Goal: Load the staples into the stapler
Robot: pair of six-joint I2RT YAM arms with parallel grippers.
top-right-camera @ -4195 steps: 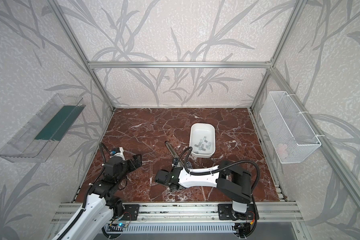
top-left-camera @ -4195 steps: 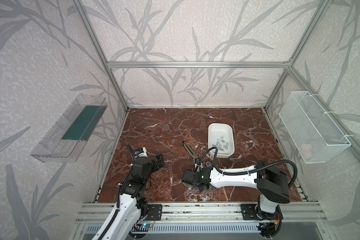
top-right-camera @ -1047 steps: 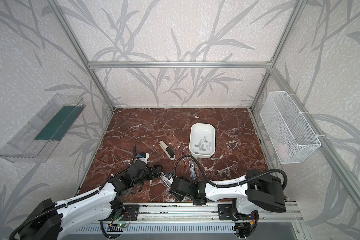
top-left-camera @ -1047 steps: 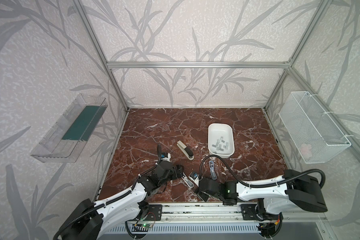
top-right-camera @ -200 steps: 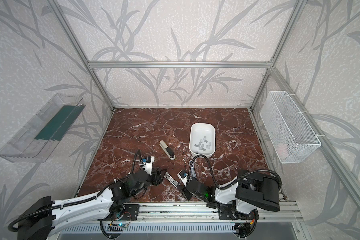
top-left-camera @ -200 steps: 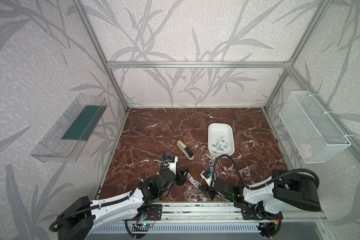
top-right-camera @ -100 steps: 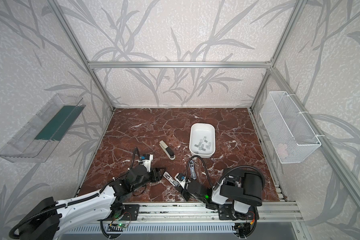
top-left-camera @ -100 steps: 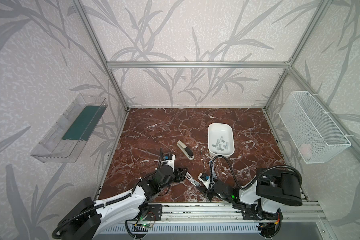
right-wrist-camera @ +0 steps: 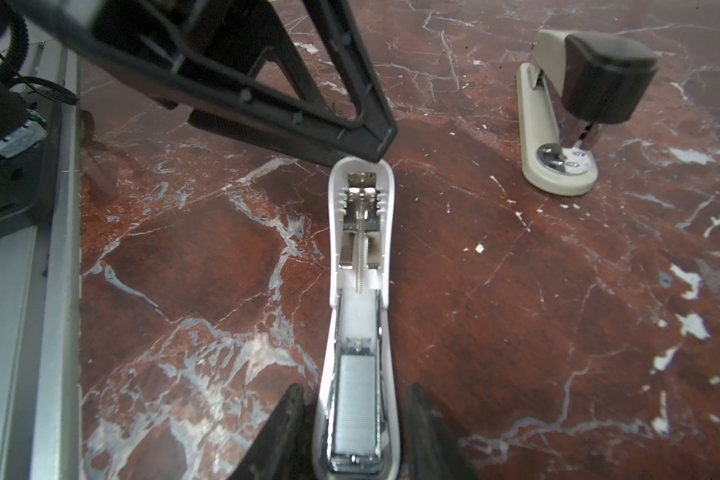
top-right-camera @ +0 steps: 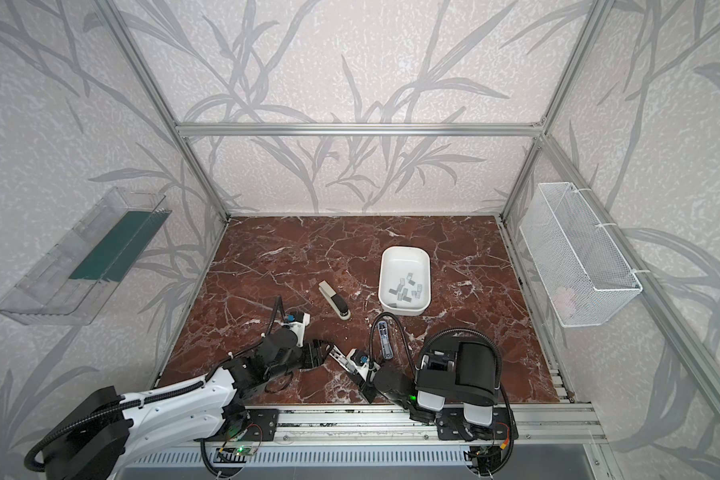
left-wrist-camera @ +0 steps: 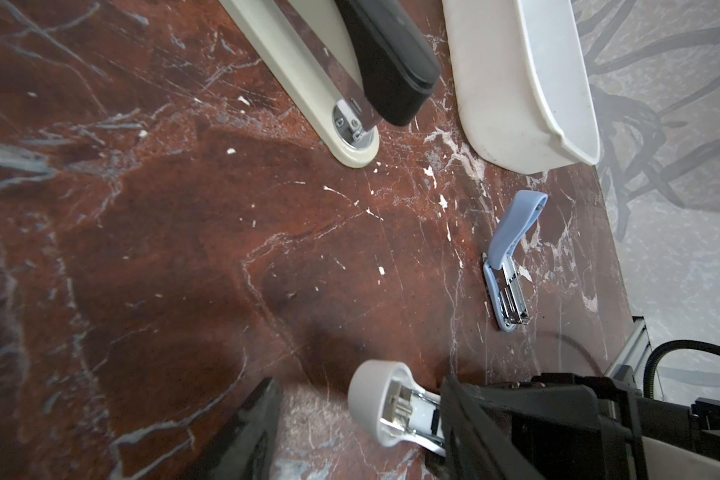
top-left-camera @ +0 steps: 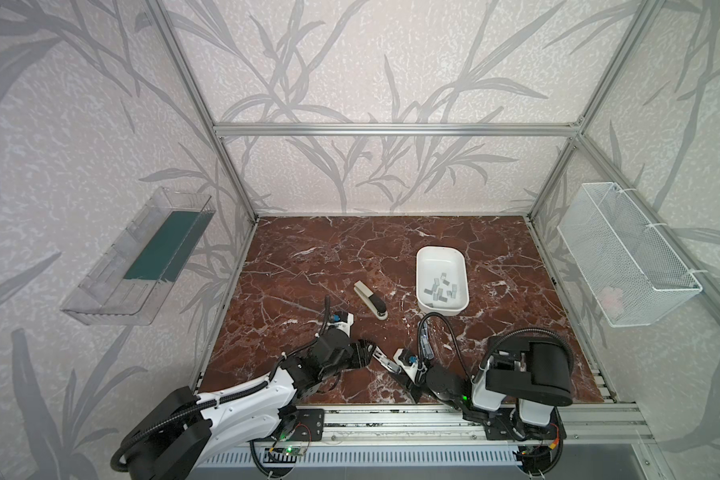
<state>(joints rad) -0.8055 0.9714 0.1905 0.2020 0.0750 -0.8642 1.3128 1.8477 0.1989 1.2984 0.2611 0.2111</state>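
Note:
A white stapler lies opened flat near the table's front, seen in both top views. A grey strip of staples sits in its channel. My right gripper is shut on the stapler's base end, one finger on each side. My left gripper is open around the lid end, and one finger touches its tip. More staples lie loose in a white tray.
A beige and black stapler stands closed behind the grippers. A small blue stapler lies open to the right, near the right arm's cable. A wire basket and a clear shelf hang on the side walls.
My right gripper's jaws have widened and now hold the white stapler, and its arm has folded back toward its base. The left gripper has moved across the table and lower.

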